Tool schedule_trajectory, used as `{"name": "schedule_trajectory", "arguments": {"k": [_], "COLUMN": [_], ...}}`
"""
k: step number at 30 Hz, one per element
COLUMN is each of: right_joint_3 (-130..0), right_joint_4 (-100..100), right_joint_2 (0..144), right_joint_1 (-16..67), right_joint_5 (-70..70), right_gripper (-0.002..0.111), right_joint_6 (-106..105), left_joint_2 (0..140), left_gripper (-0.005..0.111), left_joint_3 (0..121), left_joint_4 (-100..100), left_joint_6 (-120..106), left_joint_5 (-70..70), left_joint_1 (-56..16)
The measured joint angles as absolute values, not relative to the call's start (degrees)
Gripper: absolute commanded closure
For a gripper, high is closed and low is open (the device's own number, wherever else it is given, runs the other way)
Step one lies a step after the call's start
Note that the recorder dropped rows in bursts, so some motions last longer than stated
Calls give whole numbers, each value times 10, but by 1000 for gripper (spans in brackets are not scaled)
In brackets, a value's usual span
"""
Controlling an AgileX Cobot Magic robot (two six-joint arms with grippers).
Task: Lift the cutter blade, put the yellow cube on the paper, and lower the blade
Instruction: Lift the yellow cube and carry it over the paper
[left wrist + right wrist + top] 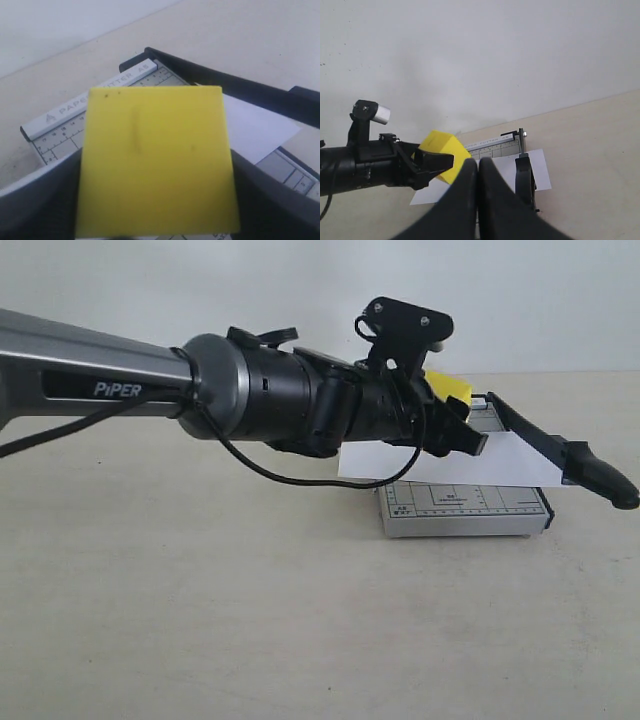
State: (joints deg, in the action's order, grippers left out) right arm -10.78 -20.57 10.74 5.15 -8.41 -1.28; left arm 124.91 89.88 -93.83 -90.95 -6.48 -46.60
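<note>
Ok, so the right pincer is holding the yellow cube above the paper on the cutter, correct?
No, it is the left pincer holding the yellow cube above the paper on the paper cutter. The left wrist view shows the cube clamped between its fingers; the right pincer is shut with nothing in it.

"PiPER" on the left arm (pixel 100 370), 9 o'clock of the cutter base (pixel 465 510); "PAPER CUTTER A5", partly behind the yellow cube (pixel 155 160), along its white rail (pixel 60 111).
</note>
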Motion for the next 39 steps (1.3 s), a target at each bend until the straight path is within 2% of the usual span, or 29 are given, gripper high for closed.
{"name": "schedule_trajectory", "arguments": {"k": [20,39], "right_joint_3": [-108,-108], "right_joint_4": [-206,-206], "right_joint_2": [107,107], "right_joint_1": [52,52], "right_joint_5": [-84,-84], "right_gripper": [108,108], "right_joint_6": [-13,-13], "left_joint_2": [1321,1334], "left_gripper": [102,102], "left_joint_3": [958,962], "left_joint_4": [-938,-938], "left_joint_6": [-911,-911], "left_joint_5": [-65,-91], "left_joint_1": [-466,-464]}}
